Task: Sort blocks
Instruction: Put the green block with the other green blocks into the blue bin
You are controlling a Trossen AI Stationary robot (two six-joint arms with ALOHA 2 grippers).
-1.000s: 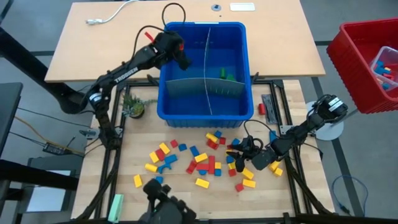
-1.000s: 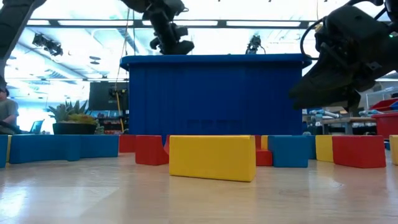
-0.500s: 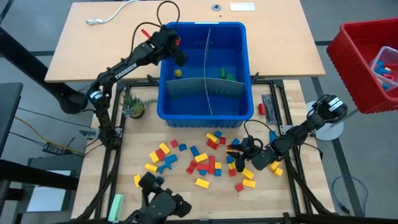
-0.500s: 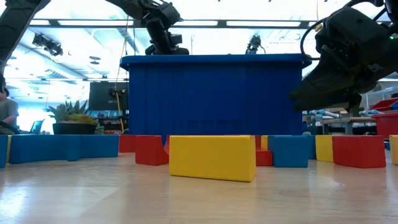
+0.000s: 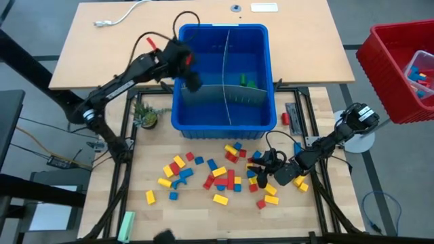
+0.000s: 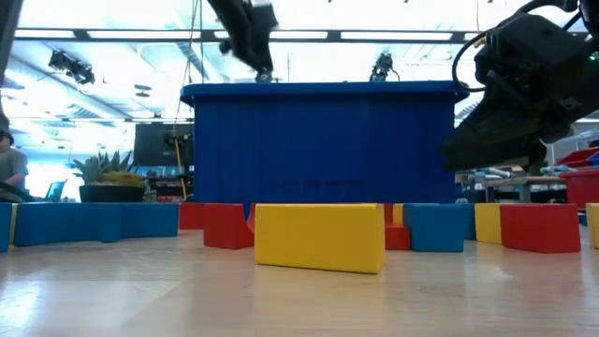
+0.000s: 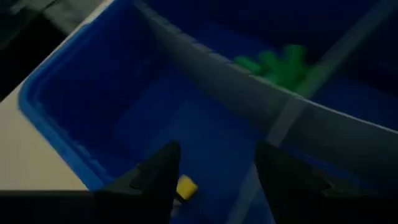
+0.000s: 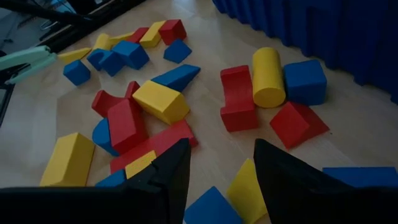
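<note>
The blue bin (image 5: 264,74) stands at the table's far middle, split by grey dividers (image 5: 227,95). Green blocks (image 5: 247,81) lie in its far right compartment. A yellow block (image 7: 186,186) lies on the floor of its far left compartment. My left gripper (image 5: 188,76) hangs open and empty over that compartment, above the rim (image 6: 255,42). Many red, yellow and blue blocks (image 5: 217,173) lie scattered on the table near the bin. My right gripper (image 5: 270,165) is open, low over the right part of that scatter, with a yellow block (image 8: 245,186) and a blue block (image 8: 208,208) between its fingers.
A red bin (image 5: 400,68) holding blocks stands off the table's right. A small plant (image 5: 146,116) sits left of the blue bin, a pale green bar (image 5: 126,224) at the near left, and a white cable (image 5: 115,17) on the far board. A person (image 6: 9,168) sits far left.
A yellow block has appeared on the floor of the bin's far left compartment. My left gripper has risen above the bin's rim and drawn a little toward the near edge.
</note>
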